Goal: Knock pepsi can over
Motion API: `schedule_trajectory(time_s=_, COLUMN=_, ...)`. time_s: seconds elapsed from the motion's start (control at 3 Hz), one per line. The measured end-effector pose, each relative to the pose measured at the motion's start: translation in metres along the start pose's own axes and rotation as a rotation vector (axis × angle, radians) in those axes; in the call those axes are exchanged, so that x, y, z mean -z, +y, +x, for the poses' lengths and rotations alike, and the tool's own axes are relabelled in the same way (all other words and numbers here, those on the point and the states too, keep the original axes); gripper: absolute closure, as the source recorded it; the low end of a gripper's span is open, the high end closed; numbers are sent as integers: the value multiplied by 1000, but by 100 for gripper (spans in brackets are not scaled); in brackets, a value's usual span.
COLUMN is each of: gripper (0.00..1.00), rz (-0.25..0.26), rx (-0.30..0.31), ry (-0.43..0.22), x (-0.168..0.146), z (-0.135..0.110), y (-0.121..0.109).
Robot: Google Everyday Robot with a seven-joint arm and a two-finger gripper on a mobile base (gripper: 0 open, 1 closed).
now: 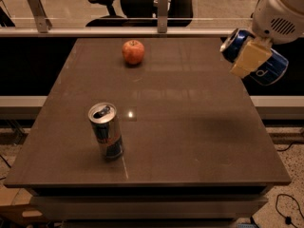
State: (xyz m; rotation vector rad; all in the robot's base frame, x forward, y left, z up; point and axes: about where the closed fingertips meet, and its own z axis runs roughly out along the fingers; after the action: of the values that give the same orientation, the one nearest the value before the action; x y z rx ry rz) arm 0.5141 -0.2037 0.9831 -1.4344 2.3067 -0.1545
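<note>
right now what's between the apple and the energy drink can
Only bare tabletop lies between the apple and the energy drink can, as the camera view shows. The gripper is up at its right edge, shut on the pepsi can.
</note>
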Motion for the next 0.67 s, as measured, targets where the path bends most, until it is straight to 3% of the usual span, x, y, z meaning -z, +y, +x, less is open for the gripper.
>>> schedule_trajectory(time_s=0.67, gripper=100, rz=-48, rx=-105, ry=87, x=-13, z=51, y=-1)
